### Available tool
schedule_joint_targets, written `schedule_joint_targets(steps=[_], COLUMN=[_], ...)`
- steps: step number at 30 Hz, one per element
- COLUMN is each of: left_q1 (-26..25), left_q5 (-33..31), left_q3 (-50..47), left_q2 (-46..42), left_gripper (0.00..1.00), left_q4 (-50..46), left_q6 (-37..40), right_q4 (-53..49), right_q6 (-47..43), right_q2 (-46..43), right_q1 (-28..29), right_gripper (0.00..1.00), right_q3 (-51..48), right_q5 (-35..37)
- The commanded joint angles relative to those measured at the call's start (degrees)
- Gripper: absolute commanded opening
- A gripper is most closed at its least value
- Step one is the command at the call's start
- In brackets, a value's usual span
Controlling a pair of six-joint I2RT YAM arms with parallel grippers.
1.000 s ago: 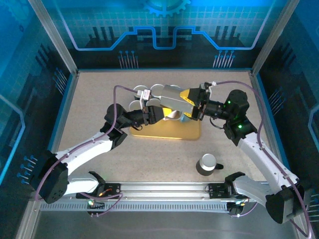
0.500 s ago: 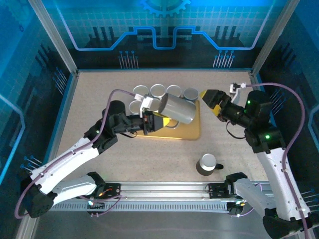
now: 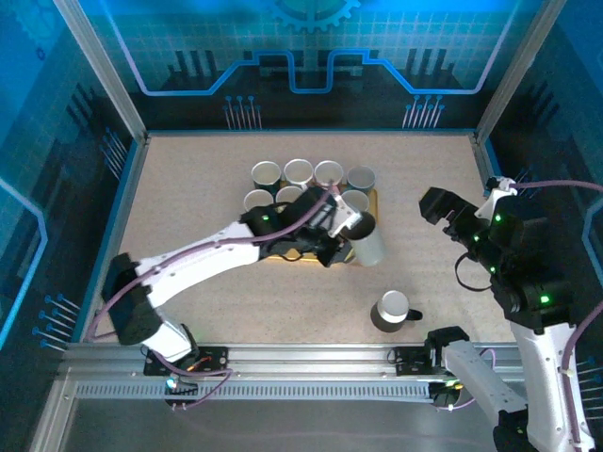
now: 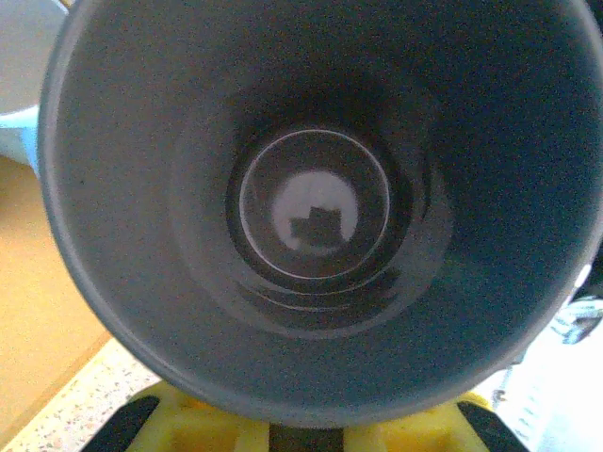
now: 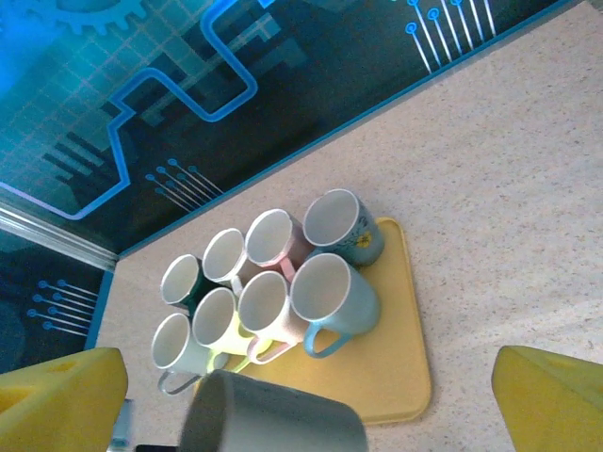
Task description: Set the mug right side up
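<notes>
We held the grey mug (image 3: 367, 243) mouth-up in our tightly closed left gripper (image 3: 341, 235) at the yellow tray's (image 5: 386, 363) right edge, our right gripper (image 3: 464, 209) gaping wide well right of the tray; next, we judged, came lowering and releasing it.

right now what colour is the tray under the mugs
Yellow. The tray shows best in the right wrist view.
</notes>
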Motion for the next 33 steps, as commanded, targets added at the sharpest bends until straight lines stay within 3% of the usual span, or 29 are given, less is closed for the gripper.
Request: schedule_joint_targets(steps=[1, 8, 19, 33], left_q1=[-1.5, -1.6, -1.2, 1.3], left_q5=[-6.4, -12.8, -17.1, -16.9], left_q3=[7.6, 13.6, 12.9, 12.5], left_q2=[3.8, 13.4, 19.0, 22.3], left_gripper=[0.00, 0.00, 0.00, 0.00], left_q4=[-1.6, -3.7, -0.9, 1.9], left_q6=[4.8, 6.8, 9.6, 9.8], right_q4=[1.0, 3.9, 6.9, 2.8], right_q6=[-0.5, -3.8, -5.6, -8.8], right_q2=[-1.9, -4.7, -5.6, -4.1], right_q1=[-0.2, 1.6, 3.5, 7.1], right_gripper=[1.00, 1.00, 1.00, 0.99], right_q3=[-3.7, -8.5, -11.5, -14.5], right_q5=[-0.4, -5.7, -9.7, -10.3])
